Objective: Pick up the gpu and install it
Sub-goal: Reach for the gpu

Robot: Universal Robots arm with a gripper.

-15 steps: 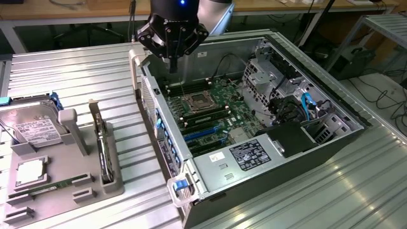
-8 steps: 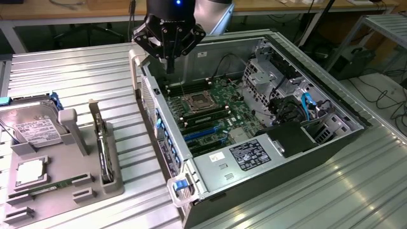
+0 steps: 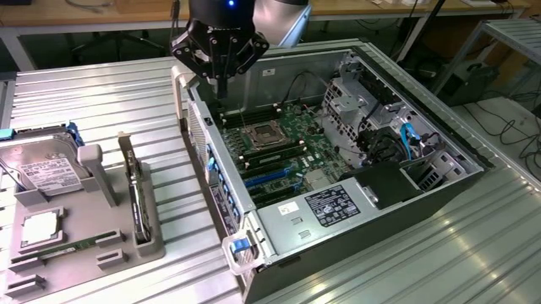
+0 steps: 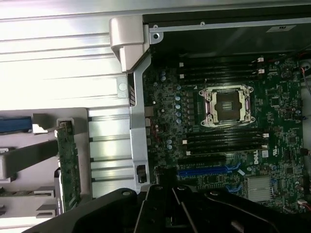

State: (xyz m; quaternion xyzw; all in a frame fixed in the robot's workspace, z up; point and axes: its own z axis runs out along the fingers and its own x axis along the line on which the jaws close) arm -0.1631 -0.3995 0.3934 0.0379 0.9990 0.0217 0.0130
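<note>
The gpu (image 3: 135, 190) stands on edge in a slot of the grey holder (image 3: 85, 221) on the exterior view's left, thin and dark with a metal strip at its far end. In the wrist view the gpu (image 4: 68, 165) shows its green circuit board. My gripper (image 3: 222, 92) hangs above the far rim of the open computer case (image 3: 338, 158), well apart from the gpu, its fingers shut together with nothing between them. Black parts of the gripper (image 4: 167, 204) show over the motherboard's blue slots (image 4: 204, 170).
The holder also carries a silver hard drive (image 3: 42, 168), a square processor (image 3: 38, 228) and a narrow green memory stick (image 3: 63, 247). Inside the case lie the motherboard (image 3: 279, 152), its processor socket (image 4: 227, 106), drive cages and cables (image 3: 397, 145). Ribbed metal table all around.
</note>
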